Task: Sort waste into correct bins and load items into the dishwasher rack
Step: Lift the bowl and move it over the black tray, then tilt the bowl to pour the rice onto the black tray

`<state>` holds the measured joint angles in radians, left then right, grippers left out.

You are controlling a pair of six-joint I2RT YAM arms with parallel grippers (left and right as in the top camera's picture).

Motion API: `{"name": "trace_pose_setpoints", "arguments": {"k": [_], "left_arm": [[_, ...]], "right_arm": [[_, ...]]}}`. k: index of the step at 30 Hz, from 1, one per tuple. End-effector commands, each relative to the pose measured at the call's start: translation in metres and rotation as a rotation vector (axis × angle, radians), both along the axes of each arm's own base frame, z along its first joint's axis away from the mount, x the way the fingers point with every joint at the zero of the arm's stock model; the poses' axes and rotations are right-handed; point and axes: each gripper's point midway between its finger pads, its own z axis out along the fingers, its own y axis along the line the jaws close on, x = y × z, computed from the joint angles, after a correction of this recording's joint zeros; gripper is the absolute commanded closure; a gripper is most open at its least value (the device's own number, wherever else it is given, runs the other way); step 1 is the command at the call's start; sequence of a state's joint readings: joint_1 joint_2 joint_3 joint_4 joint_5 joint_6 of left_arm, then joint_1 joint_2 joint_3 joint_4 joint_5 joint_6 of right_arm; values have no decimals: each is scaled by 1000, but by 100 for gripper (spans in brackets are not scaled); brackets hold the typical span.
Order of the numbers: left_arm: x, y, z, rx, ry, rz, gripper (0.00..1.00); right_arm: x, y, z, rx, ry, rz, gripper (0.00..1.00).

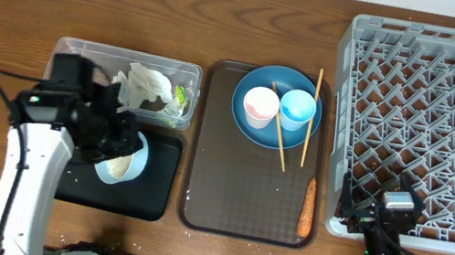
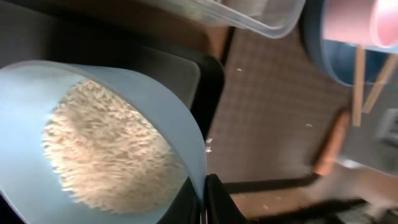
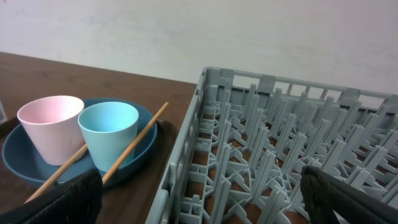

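Observation:
My left gripper (image 1: 119, 148) (image 2: 204, 200) is shut on the rim of the small light-blue bowl (image 1: 124, 166) (image 2: 155, 99), which is tilted above the black tray (image 1: 154, 180) (image 2: 208, 78) with white rice (image 2: 106, 149) inside. In the clear tub (image 1: 82, 52) lie the crumpled napkin (image 1: 149, 85) and the green wrapper (image 1: 181, 97). The dark-blue plate (image 1: 273, 131) (image 3: 140, 152) carries the pink cup (image 1: 260, 105) (image 3: 50, 124), the light-blue cup (image 1: 296, 108) (image 3: 109, 134) and chopsticks (image 1: 312, 114) (image 3: 134, 140). The carrot (image 1: 308, 206) (image 2: 333, 143) lies on the brown tray. My right gripper (image 1: 360, 208) (image 3: 205, 205) is open, astride the grey rack's (image 1: 435, 107) (image 3: 280, 155) front-left wall.
The brown serving tray (image 1: 244, 195) (image 2: 273, 106) sits between the bins and the rack. A few rice grains speckle the wooden table (image 1: 5, 16) near the front edge. A cable loops at the left arm's side.

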<state>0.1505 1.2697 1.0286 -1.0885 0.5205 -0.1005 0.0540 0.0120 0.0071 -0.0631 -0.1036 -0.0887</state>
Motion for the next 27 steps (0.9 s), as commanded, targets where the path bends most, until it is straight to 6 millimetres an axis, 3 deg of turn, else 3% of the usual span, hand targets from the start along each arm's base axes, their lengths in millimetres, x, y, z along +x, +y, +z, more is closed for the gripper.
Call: {"name": "trace_pose_setpoints", "arguments": {"k": [1,13,27], "left_arm": [[1,-10,14,-192,-100,-54,94],[-2,42,24,-511,-374,191,94],[1,43,47,-665,-465,262,94]], "right_arm": [[0,1,0,-6,-2,7,1],[0,1,0,-6,-2,7,1],[0,1,0,-6,-2,7,1]]}}
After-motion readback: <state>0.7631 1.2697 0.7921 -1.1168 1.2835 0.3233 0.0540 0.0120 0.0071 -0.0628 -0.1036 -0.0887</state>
